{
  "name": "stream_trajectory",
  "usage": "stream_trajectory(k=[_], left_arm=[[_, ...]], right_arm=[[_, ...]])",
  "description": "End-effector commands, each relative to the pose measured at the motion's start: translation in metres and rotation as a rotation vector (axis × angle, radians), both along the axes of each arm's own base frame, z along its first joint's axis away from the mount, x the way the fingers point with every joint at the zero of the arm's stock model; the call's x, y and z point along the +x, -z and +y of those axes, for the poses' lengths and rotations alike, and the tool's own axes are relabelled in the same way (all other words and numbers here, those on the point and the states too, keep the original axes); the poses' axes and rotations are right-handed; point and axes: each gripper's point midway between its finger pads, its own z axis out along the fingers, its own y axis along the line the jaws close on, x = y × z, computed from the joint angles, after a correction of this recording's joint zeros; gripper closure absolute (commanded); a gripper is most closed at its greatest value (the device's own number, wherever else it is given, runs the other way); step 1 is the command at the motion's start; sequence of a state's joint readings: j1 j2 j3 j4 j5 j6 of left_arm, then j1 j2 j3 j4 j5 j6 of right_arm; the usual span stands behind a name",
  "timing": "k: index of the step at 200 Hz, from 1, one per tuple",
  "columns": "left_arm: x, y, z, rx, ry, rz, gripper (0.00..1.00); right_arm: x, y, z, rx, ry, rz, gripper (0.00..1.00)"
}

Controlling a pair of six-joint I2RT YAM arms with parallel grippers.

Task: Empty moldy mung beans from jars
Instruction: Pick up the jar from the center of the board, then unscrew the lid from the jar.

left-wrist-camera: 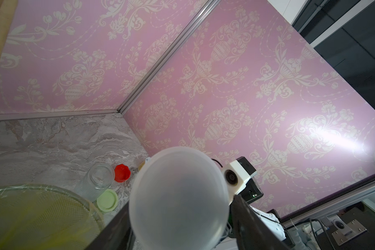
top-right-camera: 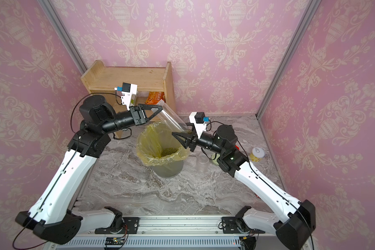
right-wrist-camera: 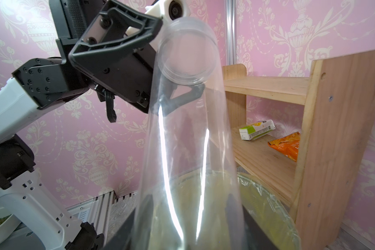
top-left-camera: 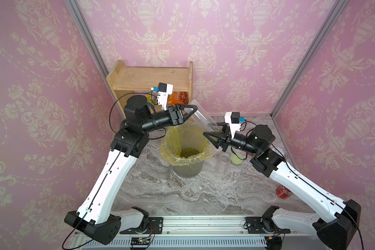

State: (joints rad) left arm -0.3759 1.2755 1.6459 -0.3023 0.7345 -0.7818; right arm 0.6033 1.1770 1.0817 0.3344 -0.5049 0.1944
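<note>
A tall slim clear jar [top-left-camera: 200, 114] [top-right-camera: 171, 118] [right-wrist-camera: 188, 140] hangs tilted over the grey bin [top-left-camera: 188, 171] [top-right-camera: 169, 171]. Its lidded end points up and left. The translucent lid [left-wrist-camera: 179, 199] sits between the fingers of my left gripper [top-left-camera: 192, 112] [left-wrist-camera: 178, 227], which is open, with a gap at one finger. My right gripper [top-left-camera: 211, 129] [right-wrist-camera: 185, 227] is shut on the jar's lower end, where some mung beans [top-left-camera: 217, 131] [top-right-camera: 187, 131] lie. More mung beans [top-left-camera: 188, 152] [top-right-camera: 169, 151] lie in the bin's yellow bag.
An empty clear jar [top-left-camera: 223, 162] [left-wrist-camera: 97, 179] stands right of the bin beside a pale green lid [top-left-camera: 236, 159] [left-wrist-camera: 107, 199] and a red lid [left-wrist-camera: 122, 172]. A red soda can [top-left-camera: 284, 191] lies under the right arm. A wooden shelf [top-left-camera: 149, 80] with snack packs stands at the back left.
</note>
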Motion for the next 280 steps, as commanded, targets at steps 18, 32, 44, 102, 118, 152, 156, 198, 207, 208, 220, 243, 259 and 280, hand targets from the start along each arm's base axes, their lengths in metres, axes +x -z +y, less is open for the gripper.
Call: stream_trajectory(k=[18,32,44,102,118,152,156,198,207,208,220,243,259,280], left_arm=[[-0.006,-0.01,0.01,0.002,-0.045,-0.07,0.23],[-0.005,-0.011,0.015,0.003,-0.083,-0.086,0.22],[-0.004,-0.013,0.018,0.006,-0.111,-0.099,0.22],[0.008,-0.013,0.016,-0.024,-0.128,-0.08,0.24],[0.011,-0.011,0.014,-0.033,-0.121,-0.069,0.25],[0.011,-0.015,0.014,-0.049,-0.117,-0.082,0.27],[0.012,-0.014,0.013,-0.047,-0.116,-0.08,0.27],[0.014,-0.009,0.013,-0.031,-0.121,-0.07,0.31],[0.015,-0.008,0.015,-0.021,-0.137,-0.071,0.32],[0.016,-0.008,0.015,-0.021,-0.14,-0.07,0.32],[0.018,-0.006,0.017,-0.02,-0.154,-0.074,0.33],[0.023,0.001,0.013,-0.019,-0.142,-0.052,0.33],[0.028,0.007,0.015,-0.013,-0.165,-0.037,0.34],[0.031,0.012,0.02,-0.007,-0.209,-0.036,0.35]], right_arm=[[-0.004,-0.025,-0.005,0.064,0.016,-0.033,0.53],[-0.004,-0.025,-0.006,0.064,0.019,-0.034,0.53],[-0.005,-0.024,-0.005,0.063,0.014,-0.034,0.53],[-0.017,-0.025,-0.001,0.065,-0.037,-0.051,0.52],[-0.019,-0.024,0.001,0.06,-0.049,-0.051,0.52],[-0.021,-0.022,0.007,0.05,-0.072,-0.052,0.52],[-0.021,-0.023,0.007,0.051,-0.071,-0.055,0.52],[-0.02,-0.024,0.011,0.037,-0.069,-0.056,0.52],[-0.02,-0.024,0.012,0.033,-0.066,-0.061,0.52],[-0.02,-0.025,0.012,0.033,-0.065,-0.063,0.52],[-0.019,-0.025,0.013,0.023,-0.047,-0.065,0.53],[-0.015,-0.018,0.021,-0.034,-0.002,-0.068,0.55],[-0.015,-0.029,0.023,-0.022,0.002,-0.088,0.55],[-0.01,-0.029,0.025,-0.025,0.026,-0.08,0.55]])
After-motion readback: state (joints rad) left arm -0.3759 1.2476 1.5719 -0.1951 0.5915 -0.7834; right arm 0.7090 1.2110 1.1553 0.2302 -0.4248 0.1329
